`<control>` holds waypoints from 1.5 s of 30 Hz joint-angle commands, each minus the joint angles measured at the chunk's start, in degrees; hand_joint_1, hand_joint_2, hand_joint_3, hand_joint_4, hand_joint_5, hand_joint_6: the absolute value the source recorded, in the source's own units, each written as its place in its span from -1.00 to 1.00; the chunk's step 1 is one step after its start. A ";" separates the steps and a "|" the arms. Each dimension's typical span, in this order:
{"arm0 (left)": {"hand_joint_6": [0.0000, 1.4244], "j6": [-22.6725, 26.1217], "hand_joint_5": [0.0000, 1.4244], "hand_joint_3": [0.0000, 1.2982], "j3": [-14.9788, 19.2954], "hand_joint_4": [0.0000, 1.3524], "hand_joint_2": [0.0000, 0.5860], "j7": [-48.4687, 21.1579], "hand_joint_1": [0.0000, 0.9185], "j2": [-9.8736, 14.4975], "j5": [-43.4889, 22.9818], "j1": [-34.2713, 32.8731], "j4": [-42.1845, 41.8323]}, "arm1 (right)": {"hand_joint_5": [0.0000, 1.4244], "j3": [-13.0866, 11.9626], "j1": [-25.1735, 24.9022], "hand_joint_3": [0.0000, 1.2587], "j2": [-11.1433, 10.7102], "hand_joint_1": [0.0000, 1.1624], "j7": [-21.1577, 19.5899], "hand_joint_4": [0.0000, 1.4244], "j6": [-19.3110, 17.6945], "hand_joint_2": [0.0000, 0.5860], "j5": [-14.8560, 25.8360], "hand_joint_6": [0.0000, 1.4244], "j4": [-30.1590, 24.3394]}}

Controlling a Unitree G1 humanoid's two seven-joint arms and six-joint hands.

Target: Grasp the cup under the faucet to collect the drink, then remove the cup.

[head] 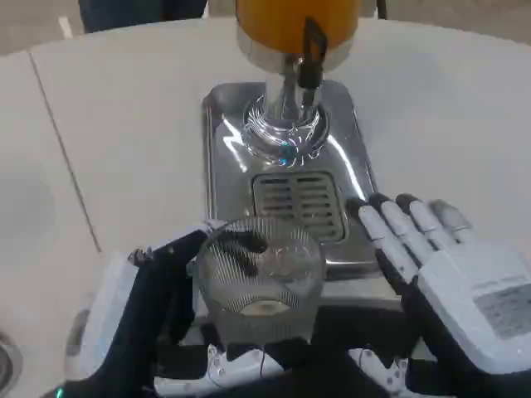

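Ribbed clear cup (pixel 260 278) sits gripped in the left hand (pixel 145 311), right hand (pixel 452 278) empty with fingers extended, its label unreadable.

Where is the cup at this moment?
In the head view the cup is low in the middle, held by the left hand, just in front of the drain grate of the metal tray. The right hand is beside it.
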 commanded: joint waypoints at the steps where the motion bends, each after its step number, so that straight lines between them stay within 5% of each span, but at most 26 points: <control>1: 1.00 0.39 0.97 0.81 -0.75 0.59 -1.00 -2.14 0.36 0.28 -1.45 -1.25 0.55 | -1.00 -1.56 1.72 -1.00 0.08 -0.33 0.34 -1.00 0.24 0.48 -0.23 -1.00 -1.11; 16: 1.00 2.70 0.97 0.80 0.91 0.59 -1.00 1.77 0.34 -2.69 2.26 -6.83 7.16 | -1.00 -0.80 2.09 -1.00 2.10 -0.33 0.50 -1.00 0.47 0.49 -1.93 -1.00 0.46; 28: 1.00 5.13 0.97 0.79 -2.03 0.59 -1.00 13.21 0.33 -5.11 7.37 -30.78 32.21 | -1.00 -1.15 -1.83 -1.00 2.59 -0.33 4.55 -1.00 2.42 0.49 -2.57 -1.00 0.49; 45: 1.00 3.82 0.97 0.76 -9.53 0.59 -1.00 28.17 0.33 -9.08 9.85 -48.54 60.54 | -1.00 -0.70 -6.54 -1.00 2.00 -0.33 9.00 -1.00 4.18 0.49 -3.16 -1.00 2.01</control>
